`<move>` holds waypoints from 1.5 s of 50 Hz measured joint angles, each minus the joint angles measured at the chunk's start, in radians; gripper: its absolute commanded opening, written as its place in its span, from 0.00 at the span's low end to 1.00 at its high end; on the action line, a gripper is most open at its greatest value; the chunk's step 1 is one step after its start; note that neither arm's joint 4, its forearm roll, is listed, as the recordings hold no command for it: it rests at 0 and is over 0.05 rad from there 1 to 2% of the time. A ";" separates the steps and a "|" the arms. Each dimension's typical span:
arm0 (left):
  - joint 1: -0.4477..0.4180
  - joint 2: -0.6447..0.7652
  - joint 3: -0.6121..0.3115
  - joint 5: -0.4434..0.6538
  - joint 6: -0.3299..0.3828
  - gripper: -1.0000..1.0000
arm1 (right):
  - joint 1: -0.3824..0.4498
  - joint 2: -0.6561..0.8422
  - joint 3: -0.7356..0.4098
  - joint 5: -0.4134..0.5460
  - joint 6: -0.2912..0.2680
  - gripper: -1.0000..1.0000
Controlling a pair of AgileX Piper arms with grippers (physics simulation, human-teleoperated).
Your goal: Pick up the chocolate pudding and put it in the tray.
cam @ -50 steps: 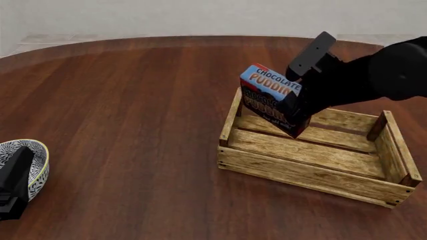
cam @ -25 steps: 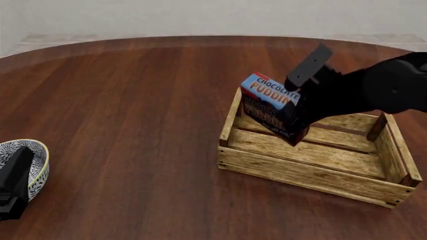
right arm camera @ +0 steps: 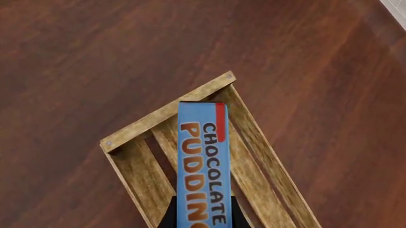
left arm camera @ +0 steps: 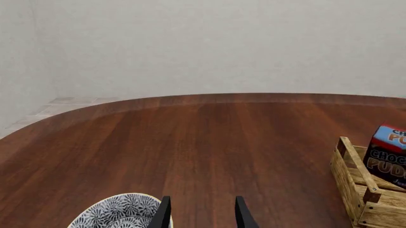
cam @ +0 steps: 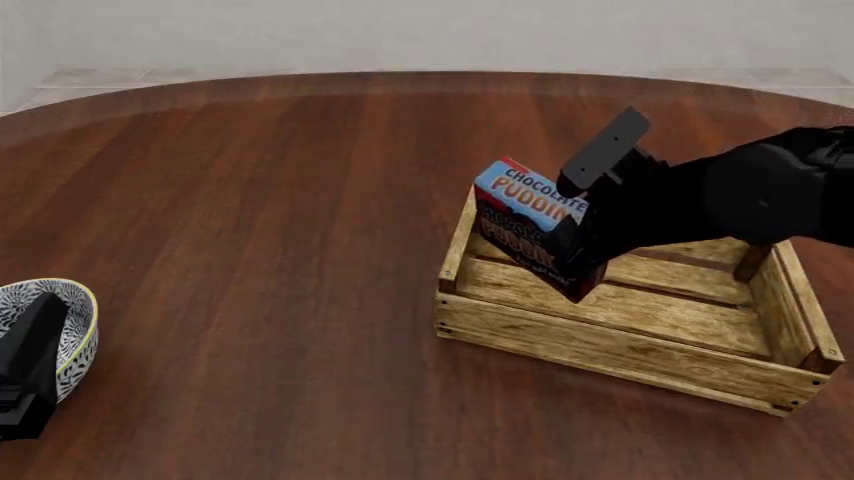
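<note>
The chocolate pudding [cam: 525, 222], a small carton with a blue top band and dark brown front, hangs tilted over the left end of the tray [cam: 603, 350], its lower edge down between the slatted walls. My right gripper [cam: 569, 252] is shut on it from the right side. In the right wrist view the chocolate pudding [right arm camera: 203, 161] runs lengthwise between the fingers, above the tray's end [right arm camera: 166, 113]. Far off at the near left, my left gripper [left arm camera: 203, 205] stands open with nothing in it. From there the chocolate pudding [left arm camera: 388, 154] and the tray [left arm camera: 351, 172] show at the edge.
A white patterned bowl [cam: 70, 302] sits at the near left edge, partly under the left arm [cam: 24, 372]; the bowl [left arm camera: 120, 213] also shows just beside the left fingers. The dark wooden table [cam: 267, 220] curves away at the back.
My right gripper has come down and slightly left with the chocolate pudding, sinking its lower edge into the tray's left end. The left arm has not moved.
</note>
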 measured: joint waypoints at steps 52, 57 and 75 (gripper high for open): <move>0.000 0.000 0.000 0.000 0.000 1.00 | -0.008 0.045 0.055 -0.078 0.013 0.00; 0.000 0.000 0.000 0.000 0.000 1.00 | -0.008 0.047 0.059 -0.083 0.015 0.00; 0.000 0.000 0.000 0.000 0.000 1.00 | -0.006 0.052 0.073 -0.099 0.023 0.00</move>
